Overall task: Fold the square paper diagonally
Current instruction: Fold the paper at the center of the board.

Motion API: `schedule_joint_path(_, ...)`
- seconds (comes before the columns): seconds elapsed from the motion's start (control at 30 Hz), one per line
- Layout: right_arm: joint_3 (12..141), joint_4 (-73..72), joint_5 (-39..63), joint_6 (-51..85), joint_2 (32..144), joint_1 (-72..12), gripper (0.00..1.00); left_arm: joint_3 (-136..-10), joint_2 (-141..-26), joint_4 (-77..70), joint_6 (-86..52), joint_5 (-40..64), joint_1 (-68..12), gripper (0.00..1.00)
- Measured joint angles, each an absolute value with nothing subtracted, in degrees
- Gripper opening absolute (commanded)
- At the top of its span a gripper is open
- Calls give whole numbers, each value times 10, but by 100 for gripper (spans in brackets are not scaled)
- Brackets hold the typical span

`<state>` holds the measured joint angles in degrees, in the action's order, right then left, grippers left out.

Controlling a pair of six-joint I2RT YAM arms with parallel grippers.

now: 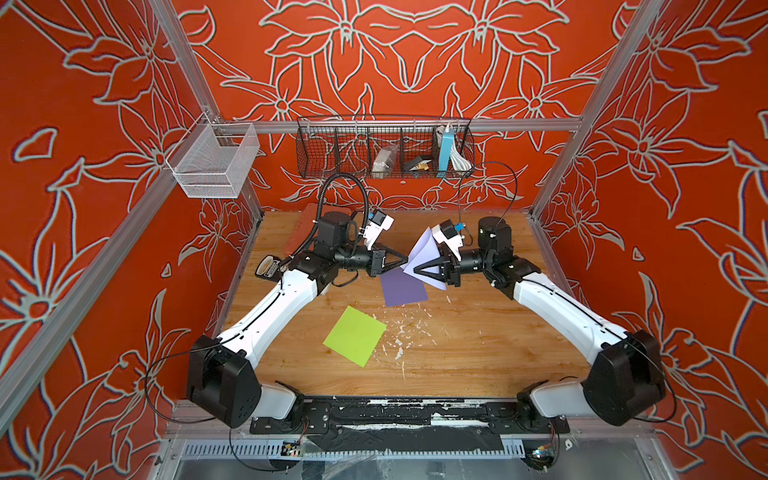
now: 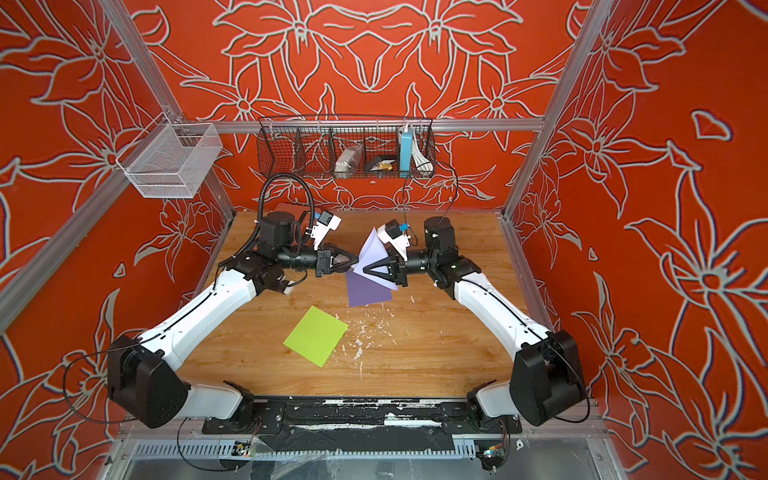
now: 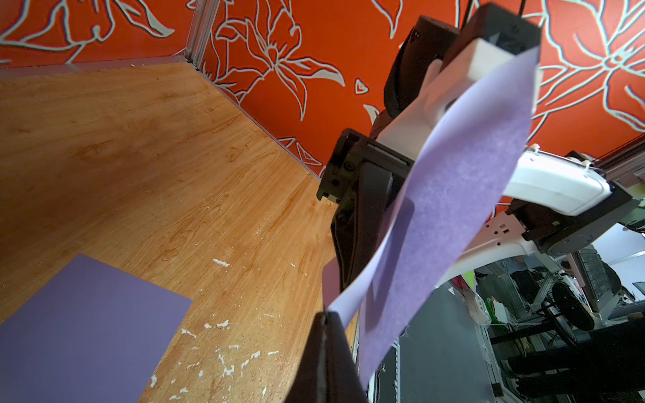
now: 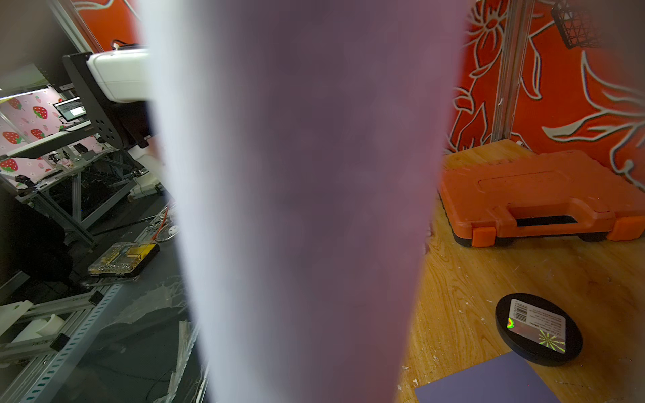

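Hanging above the far middle of the bench (image 1: 478, 353), the lilac square paper (image 1: 422, 253) stands nearly on edge between the two arms, one corner pointing up toward the back wall and its lower part draped past the right gripper (image 1: 417, 272). That gripper's jaws are drawn together at the tips, and it appears to be grasping the sheet near its lower edge, though the right wrist view shows only a blurred lilac band (image 4: 307, 209) across its middle. The left gripper (image 1: 404, 261) is clenched on a corner of the paper; in the left wrist view the corner (image 3: 453, 195) runs straight into the closed tips (image 3: 326, 321). Directly beneath lies a darker purple sheet (image 1: 403, 291), flat on the wood, and nearer the front a green sheet (image 1: 354, 336) lies apart from it. White flecks scatter the bench beside both. An orange case (image 4: 537, 199) and a black disc (image 4: 537, 329) sit toward the left rear corner.
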<state>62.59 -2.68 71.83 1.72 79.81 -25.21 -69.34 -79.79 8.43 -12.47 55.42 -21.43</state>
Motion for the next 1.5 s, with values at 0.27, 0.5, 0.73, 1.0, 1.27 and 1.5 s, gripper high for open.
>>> schedule_joint_path(0.27, 626, -43, 714, 36, 799, -258, 18, -693, -798, 79, -133, 555, -215, 0)
schedule_joint_path(0.5, 626, -60, 713, 51, 802, -260, 18, -693, -798, 75, -133, 555, -219, 0)
schedule_joint_path(0.73, 626, -55, 709, 49, 802, -261, 16, -693, -798, 76, -133, 554, -219, 0)
schedule_joint_path(1.0, 626, -33, 699, 33, 802, -261, 15, -693, -798, 79, -125, 548, -219, 0)
schedule_joint_path(1.27, 626, -24, 687, 33, 798, -260, 13, -693, -797, 81, -126, 542, -219, 24)
schedule_joint_path(1.5, 622, -23, 667, 41, 788, -260, 13, -693, -780, 109, -137, 491, -219, 40)
